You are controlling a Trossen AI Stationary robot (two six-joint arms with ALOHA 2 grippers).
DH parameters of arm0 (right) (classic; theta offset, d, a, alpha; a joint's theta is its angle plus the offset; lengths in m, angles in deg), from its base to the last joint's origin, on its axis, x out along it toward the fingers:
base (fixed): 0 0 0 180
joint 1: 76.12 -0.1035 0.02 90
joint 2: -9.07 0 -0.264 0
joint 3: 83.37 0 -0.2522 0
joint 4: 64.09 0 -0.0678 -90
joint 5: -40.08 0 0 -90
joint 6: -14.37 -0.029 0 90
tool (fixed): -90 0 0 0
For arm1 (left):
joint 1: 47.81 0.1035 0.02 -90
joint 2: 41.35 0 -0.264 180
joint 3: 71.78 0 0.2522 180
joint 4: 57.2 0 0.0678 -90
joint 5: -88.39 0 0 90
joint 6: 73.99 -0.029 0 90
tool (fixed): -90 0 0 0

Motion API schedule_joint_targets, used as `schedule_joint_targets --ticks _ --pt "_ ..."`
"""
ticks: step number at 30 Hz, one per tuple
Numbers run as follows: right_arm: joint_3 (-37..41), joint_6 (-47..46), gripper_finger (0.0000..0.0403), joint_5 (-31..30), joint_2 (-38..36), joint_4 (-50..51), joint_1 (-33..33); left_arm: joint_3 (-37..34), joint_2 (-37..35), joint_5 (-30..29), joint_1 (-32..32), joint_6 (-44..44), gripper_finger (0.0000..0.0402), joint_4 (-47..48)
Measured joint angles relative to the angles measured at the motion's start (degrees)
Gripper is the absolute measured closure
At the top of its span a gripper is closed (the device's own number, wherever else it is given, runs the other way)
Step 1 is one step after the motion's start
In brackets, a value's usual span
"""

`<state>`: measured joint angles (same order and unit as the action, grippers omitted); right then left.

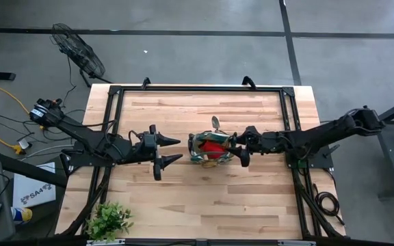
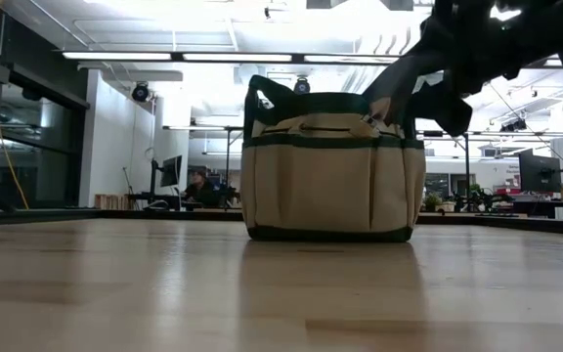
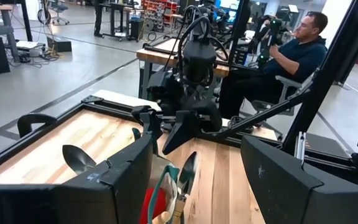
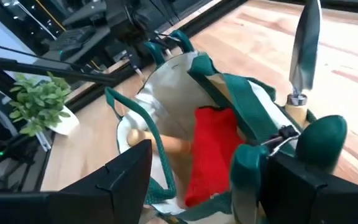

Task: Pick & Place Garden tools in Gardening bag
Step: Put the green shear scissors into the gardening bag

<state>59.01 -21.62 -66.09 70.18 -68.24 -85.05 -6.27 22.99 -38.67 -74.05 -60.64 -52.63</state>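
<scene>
1. Sitting upright near the table's middle, the gardening bag point(image 1: 211, 149) keeps its mouth open to the ceiling, which I judge lets tools drop in from above.
2. Inside it lies a red cloth-like bundle point(image 4: 213, 149) with a wooden handle point(image 4: 166, 144) beside it; a trowel point(image 4: 305, 46) stands blade-up at the rim, probably seated in a side pocket, and green pruner grips point(image 4: 319, 140) poke up next to it.
3. At the bag's three o'clock edge in the overhead view, the right gripper point(image 1: 241, 147) hangs over the rim with its fingers spread and nothing between them; that reads as a release over the opening rather than a reach for anything.
4. At nine o'clock from the bag, near but apart, the left gripper point(image 1: 167, 150) waits with its jaws wide and empty, pointed at the bag.
5. No loose tool shows on the tabletop point(image 1: 183, 198), so the packing looks near complete.
6. A leafy plant point(image 1: 108, 220) stands at the table's seven o'clock corner, well apart.
</scene>
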Motion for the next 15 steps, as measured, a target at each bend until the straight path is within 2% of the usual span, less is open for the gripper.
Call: schedule_joint_targets --ticks 15 --pt "0.00 4.13 0.0155 1.53 -1.26 0.97 -0.06 0.00 0.00 0.00 0.00 0.43 0.0160 -0.05"
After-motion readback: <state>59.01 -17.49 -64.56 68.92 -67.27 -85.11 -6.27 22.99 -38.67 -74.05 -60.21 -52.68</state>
